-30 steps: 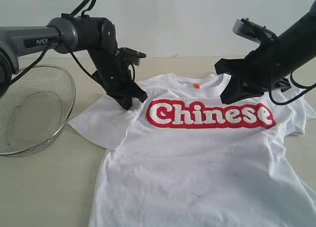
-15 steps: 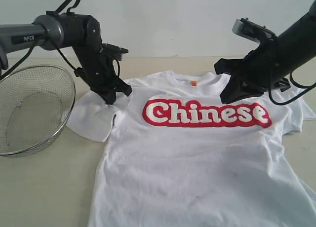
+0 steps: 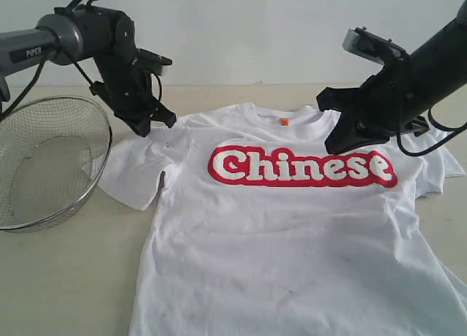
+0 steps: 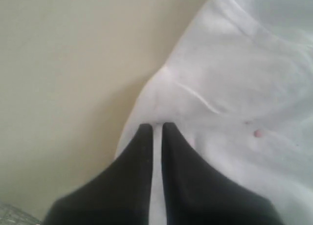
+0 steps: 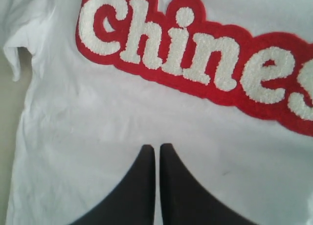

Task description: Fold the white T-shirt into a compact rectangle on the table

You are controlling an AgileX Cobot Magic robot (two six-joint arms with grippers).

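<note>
Both left gripper (image 3: pixel 159 122) and right gripper (image 3: pixel 338 143) had jaws pressed together at the white T-shirt (image 3: pixel 292 234); spreading its shoulders flat, evenly, on the tabletop (image 3: pixel 73 277) should precede folding.

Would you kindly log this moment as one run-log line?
white T-shirt unfolded on table; left gripper jaws shut at shoulder; right gripper jaws shut

The white T-shirt (image 3: pixel 292 234) lies unfolded, front up, across the centre and lower right of the frame. Red-and-white "Chinese" lettering (image 3: pixel 303 166) spans the chest, with an orange neck tag (image 3: pixel 284 121) at the collar. The tabletop (image 3: pixel 66 277) is pale beige and matte.
</note>
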